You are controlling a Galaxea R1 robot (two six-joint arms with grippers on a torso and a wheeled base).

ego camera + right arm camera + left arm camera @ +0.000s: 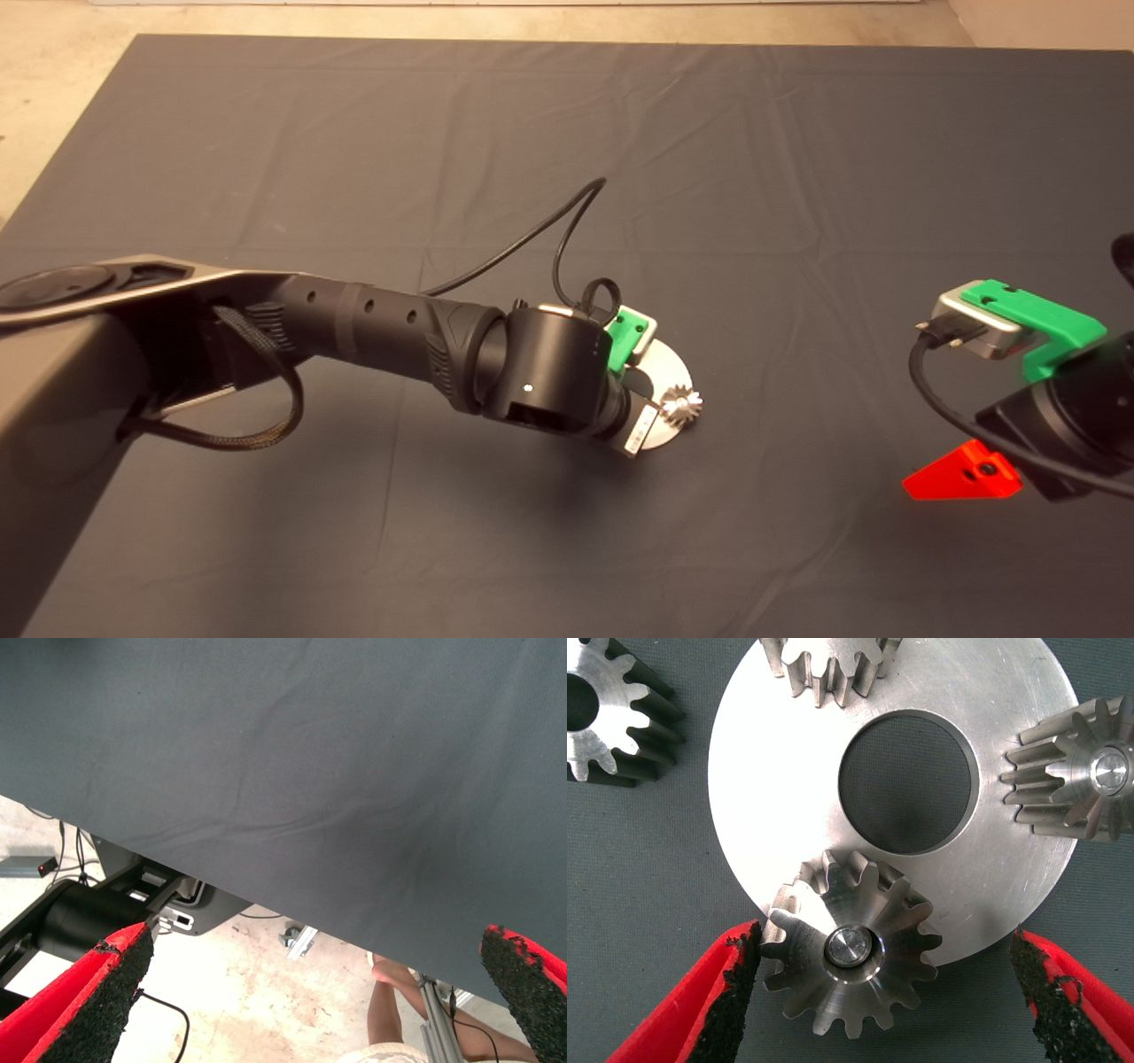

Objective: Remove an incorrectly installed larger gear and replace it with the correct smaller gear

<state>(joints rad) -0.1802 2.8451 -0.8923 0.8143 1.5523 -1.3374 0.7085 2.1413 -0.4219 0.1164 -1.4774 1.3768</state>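
The left gripper (881,997) is hovering with its fingers apart on either side of the larger gear (850,955) — it is sitting on a pin at the rim of the metal disc (771,815). Beyond the disc, the smaller gear (607,713) is lying on the dark mat (647,904). The right gripper (310,1010) is waiting at the mat's right edge — fingers spread.

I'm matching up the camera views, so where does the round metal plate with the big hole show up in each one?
Head view: plate mid-mat, partly covered by the left arm.
Left wrist view: plate fills the middle, gears on its rim.
Right wrist view: not in it.
Shared landmark: the dark mat.
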